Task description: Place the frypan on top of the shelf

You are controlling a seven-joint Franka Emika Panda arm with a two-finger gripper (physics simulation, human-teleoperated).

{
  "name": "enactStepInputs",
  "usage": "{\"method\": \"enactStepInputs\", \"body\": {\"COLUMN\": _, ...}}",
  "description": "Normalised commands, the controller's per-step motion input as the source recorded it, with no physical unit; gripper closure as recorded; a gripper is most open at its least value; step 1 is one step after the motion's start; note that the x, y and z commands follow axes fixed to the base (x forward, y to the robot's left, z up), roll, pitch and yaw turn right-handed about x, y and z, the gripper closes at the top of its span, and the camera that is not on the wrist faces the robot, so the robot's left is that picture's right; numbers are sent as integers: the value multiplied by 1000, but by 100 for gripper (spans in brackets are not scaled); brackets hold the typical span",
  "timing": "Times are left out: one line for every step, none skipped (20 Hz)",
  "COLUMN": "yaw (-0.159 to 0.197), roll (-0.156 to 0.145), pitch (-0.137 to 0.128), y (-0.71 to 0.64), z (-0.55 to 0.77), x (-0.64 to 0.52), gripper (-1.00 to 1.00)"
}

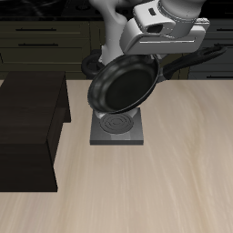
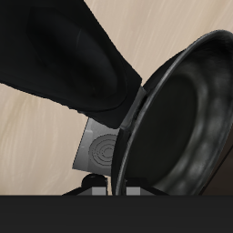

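Tool [image 1: 162, 56] clamped on pan [image 1: 123, 84] rim beside handle; pan tilted over stove plate [image 1: 116, 127]. Rigid, glossy, front-heavy: may swing.

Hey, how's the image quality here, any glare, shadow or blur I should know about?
Exterior view: even light, soft sheen on the tilted frypan, which hides part of the burner plate; the shelf is almost featureless black. Wrist view: a large dark blurred shape fills much of it; faint highlights on the pan's rim.
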Motion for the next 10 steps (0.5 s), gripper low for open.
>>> {"method": "enactStepInputs", "body": {"yaw": -32, "roll": 15, "pitch": 0, "y": -64, "z": 175, "x": -117, "gripper": 100}}
{"method": "enactStepInputs", "body": {"yaw": -15, "roll": -5, "pitch": 12, "y": -85, "z": 171, "x": -125, "gripper": 100}}
{"method": "enactStepInputs", "body": {"yaw": 13, "roll": 12, "pitch": -38, "y": -71, "z": 300, "x": -166, "gripper": 100}}
{"method": "enactStepInputs", "body": {"yaw": 16, "roll": -15, "pitch": -47, "y": -154, "z": 316, "x": -161, "gripper": 100}}
{"method": "enactStepInputs", "body": {"yaw": -43, "roll": -18, "pitch": -20, "y": -136, "z": 314, "x": -125, "gripper": 100}}
{"method": "enactStepInputs", "body": {"yaw": -24, "roll": 10, "pitch": -30, "y": -167, "z": 377, "x": -205, "gripper": 100}}
{"method": "enactStepInputs", "body": {"yaw": 0, "roll": 0, "pitch": 0, "y": -22, "z": 7, "x": -14, "gripper": 100}}
{"method": "enactStepInputs", "body": {"yaw": -7, "roll": -9, "pitch": -34, "y": -142, "z": 193, "x": -113, "gripper": 100}}
{"method": "enactStepInputs", "body": {"yaw": -3, "roll": -49, "pitch": -80, "y": -248, "z": 454, "x": -203, "gripper": 100}}
{"method": "enactStepInputs", "body": {"yaw": 9, "roll": -33, "pitch": -36, "y": -271, "z": 323, "x": -137, "gripper": 100}}
